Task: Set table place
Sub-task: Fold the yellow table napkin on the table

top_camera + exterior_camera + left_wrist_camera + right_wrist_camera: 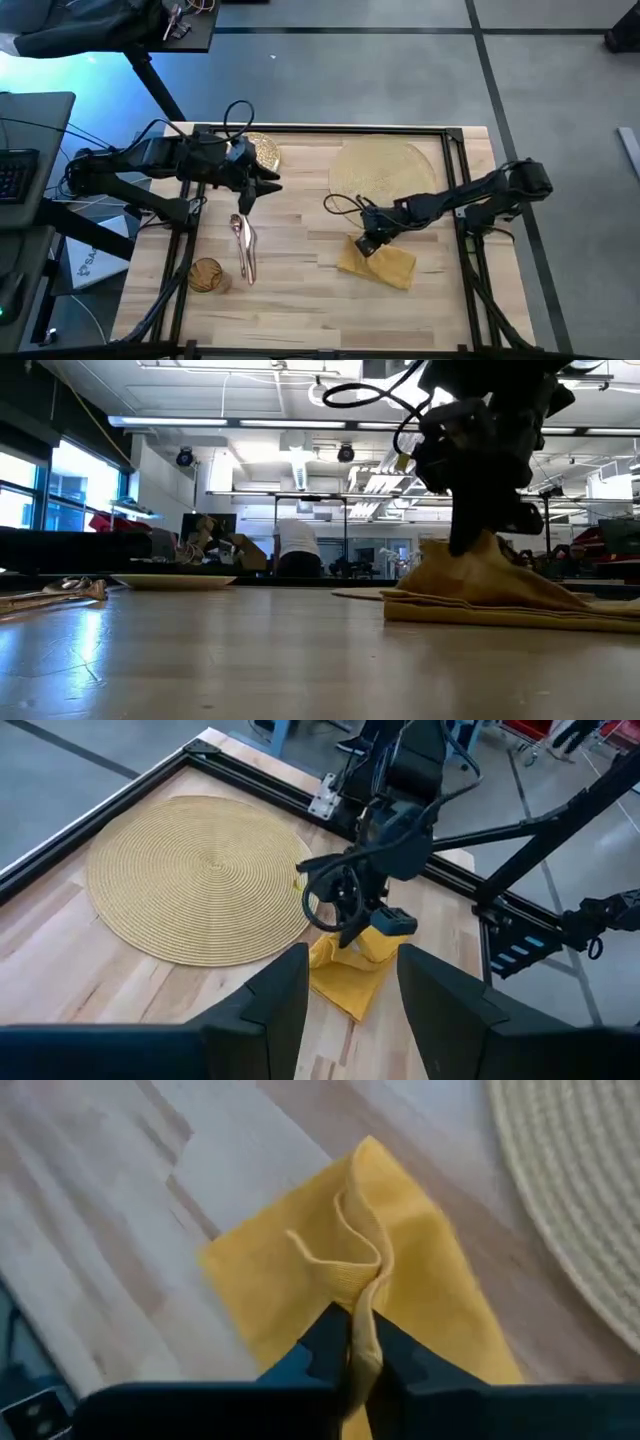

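Yellow napkin (378,264) lies on the table (300,300), right of centre, just near of the mat (385,168). Your R gripper (362,1342) is down on it, fingers pressed together on a raised fold of the cloth; rest of the napkin is flat on the wood. Your L gripper (262,188) hovers far-left, fingers (270,1005) spread, nothing between them, just beside the gold plate (262,150). Cutlery (244,245) lies on the wood near of that gripper, w/ the glass (206,274) at the near-left, beside it. Mat sits far-right, flat, apart from the plate.
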Controlling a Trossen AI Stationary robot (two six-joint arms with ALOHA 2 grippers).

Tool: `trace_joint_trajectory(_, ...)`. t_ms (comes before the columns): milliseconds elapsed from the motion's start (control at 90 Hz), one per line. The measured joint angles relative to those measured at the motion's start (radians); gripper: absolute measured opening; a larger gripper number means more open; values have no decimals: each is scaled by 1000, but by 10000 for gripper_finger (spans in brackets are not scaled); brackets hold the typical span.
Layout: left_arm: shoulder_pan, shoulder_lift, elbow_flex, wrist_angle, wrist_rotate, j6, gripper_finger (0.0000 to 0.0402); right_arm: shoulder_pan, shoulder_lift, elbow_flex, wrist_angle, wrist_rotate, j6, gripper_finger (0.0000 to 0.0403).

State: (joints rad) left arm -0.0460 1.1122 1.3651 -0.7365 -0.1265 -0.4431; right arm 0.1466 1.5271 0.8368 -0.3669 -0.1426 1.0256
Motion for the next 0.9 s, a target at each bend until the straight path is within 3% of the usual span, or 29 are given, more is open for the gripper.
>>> trace_joint_trajectory(189,0,0,0,0,-2,15,140,-29,-100,27,-30,-168,5,0)
trace_joint_trajectory(378,0,0,0,2,-19,28,140,-63,-156,243,-104,-220,-24,0)
trace_joint_trajectory(444,0,0,0,2,-33,29,140,-62,-148,358,-116,-165,-86,0)
trace_joint_trajectory(567,0,0,0,4,-43,38,140,-17,-110,563,-172,113,-275,0)
trace_joint_trajectory(633,0,0,0,5,-44,37,140,11,-75,631,-235,205,-366,0)
trace_joint_trajectory(767,0,0,0,5,-44,37,140,28,5,622,-369,210,-394,0)
trace_joint_trajectory(900,0,0,0,5,-45,37,140,10,97,544,-380,190,-377,0)
